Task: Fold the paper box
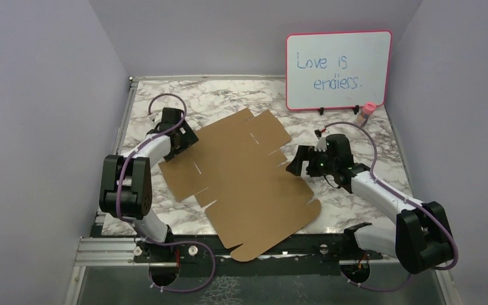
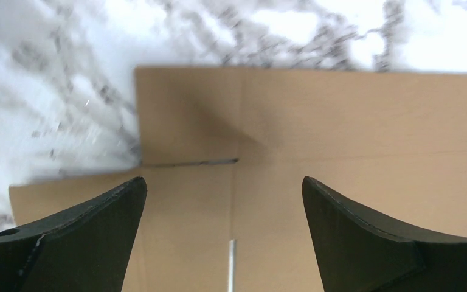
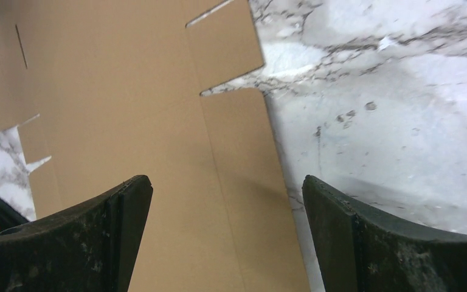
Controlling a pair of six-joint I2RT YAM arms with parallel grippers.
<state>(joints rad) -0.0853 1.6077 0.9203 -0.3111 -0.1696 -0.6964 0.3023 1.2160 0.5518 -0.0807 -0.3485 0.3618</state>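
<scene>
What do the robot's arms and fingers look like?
The left arm and right arm both have white links joined by chunky black joints. A thin purple cable loops along each one. The fingers are black wedges with curved inner edges, and the right fingers look scuffed and dusty.

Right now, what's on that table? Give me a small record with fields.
Paper box: flat unfolded brown sheet, lying on the marble table
Left gripper: open, over the sheet's left flaps, holding nothing
Right gripper: open, over the sheet's right edge, holding nothing
Whiteboard: upright at back right, reads "Love is endless."
</scene>
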